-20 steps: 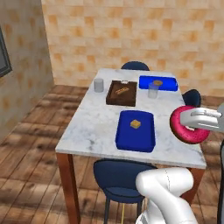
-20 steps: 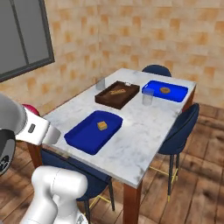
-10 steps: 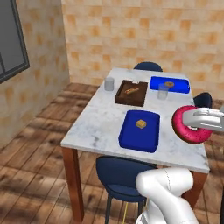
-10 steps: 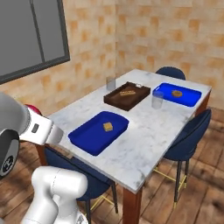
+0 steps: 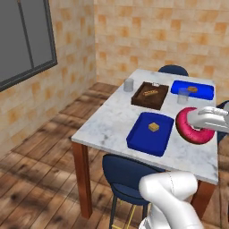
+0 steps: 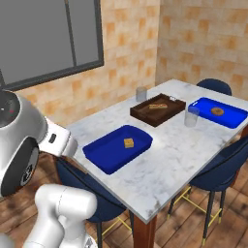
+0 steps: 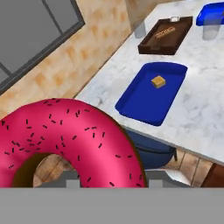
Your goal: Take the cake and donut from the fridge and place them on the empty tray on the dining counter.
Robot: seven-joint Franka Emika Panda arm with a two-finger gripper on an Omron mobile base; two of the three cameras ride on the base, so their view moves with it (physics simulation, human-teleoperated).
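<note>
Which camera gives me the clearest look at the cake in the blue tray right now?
The right base view: the cake sits unobstructed in the middle of the blue tray. The hand view also shows it clearly, but the donut crowds the foreground. In the left base view the cake appears smaller, near the tray's far end.

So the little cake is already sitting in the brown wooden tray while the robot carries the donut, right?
Not quite. The cake sits in the near blue tray, not the brown tray, as the right base view shows. The robot does carry the donut.
</note>
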